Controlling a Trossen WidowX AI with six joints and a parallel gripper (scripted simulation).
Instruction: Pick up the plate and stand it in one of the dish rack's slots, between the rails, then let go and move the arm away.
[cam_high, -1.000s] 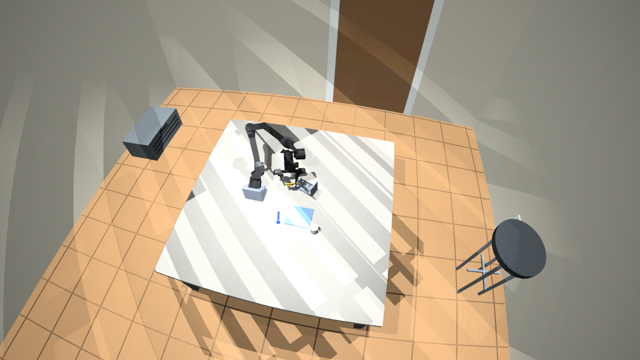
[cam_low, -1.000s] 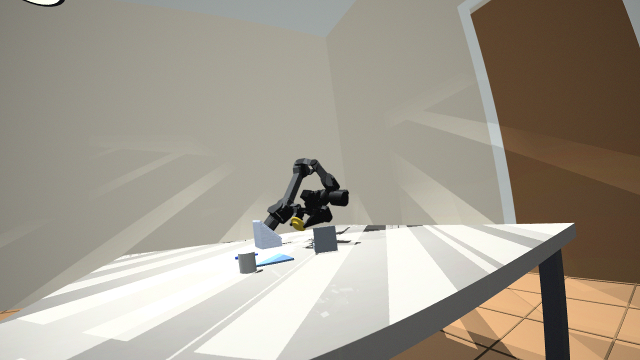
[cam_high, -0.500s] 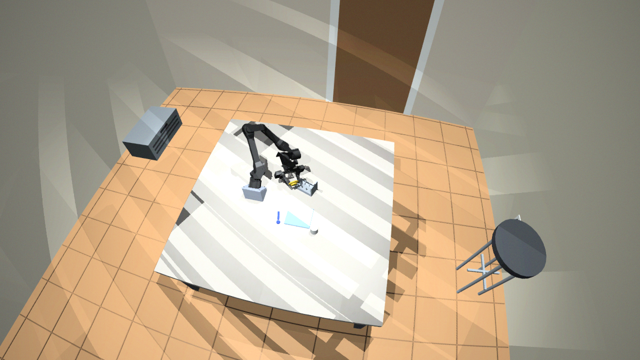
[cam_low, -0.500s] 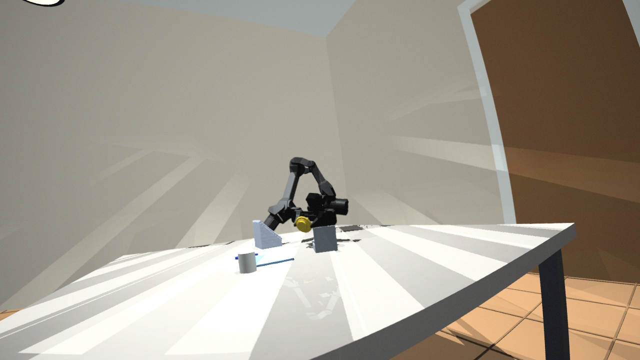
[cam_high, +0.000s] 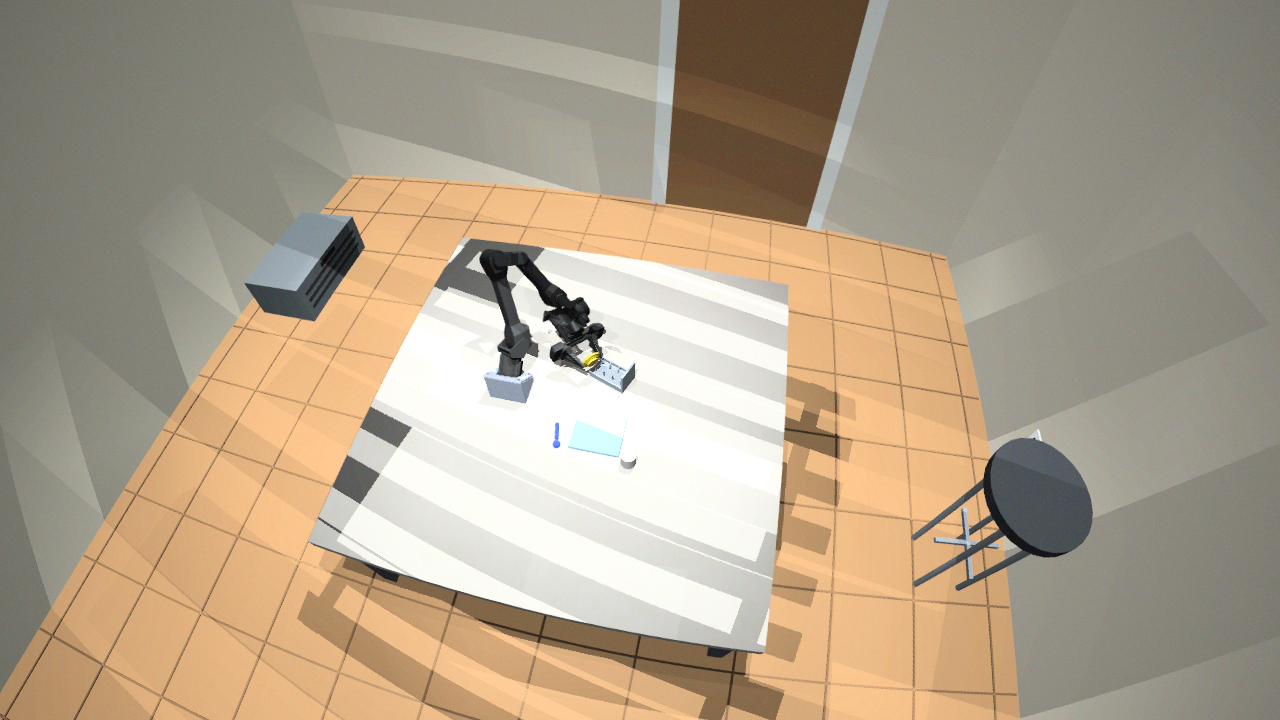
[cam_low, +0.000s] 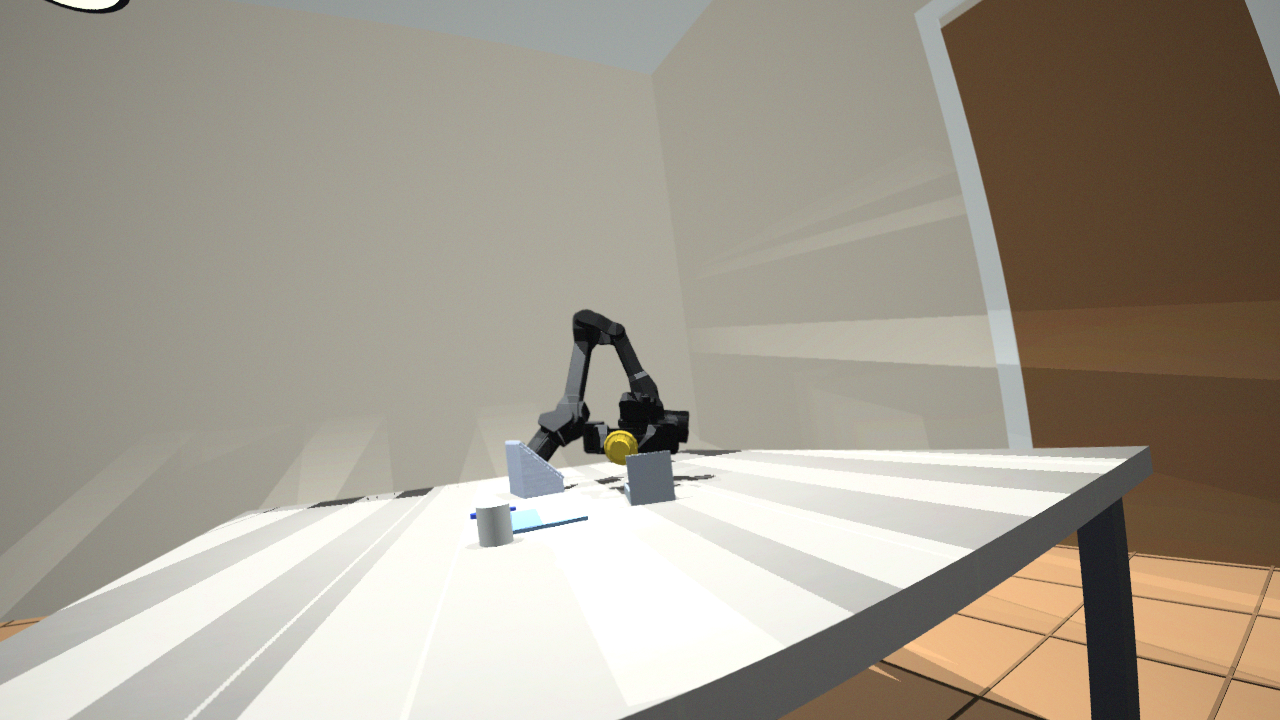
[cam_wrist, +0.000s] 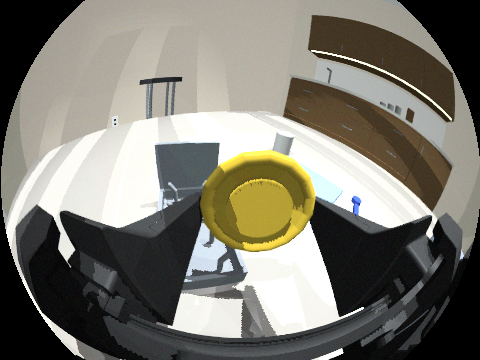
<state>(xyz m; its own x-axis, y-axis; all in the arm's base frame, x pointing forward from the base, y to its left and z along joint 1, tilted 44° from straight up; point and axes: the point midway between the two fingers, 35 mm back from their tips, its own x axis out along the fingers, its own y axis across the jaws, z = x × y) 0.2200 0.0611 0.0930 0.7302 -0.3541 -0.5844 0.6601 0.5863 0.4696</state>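
Yellow plate (cam_high: 591, 359) (cam_low: 620, 446) (cam_wrist: 257, 201) held on edge, face toward exterior camera.

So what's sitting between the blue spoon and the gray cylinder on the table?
A flat light blue slab lies between them; the top view shows it.

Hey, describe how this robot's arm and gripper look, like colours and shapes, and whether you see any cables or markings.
The arm is black to dark grey, with chunky, angular links. The gripper is black too, with two broad fingers that taper toward the tips. I can't make out any cables or markings.
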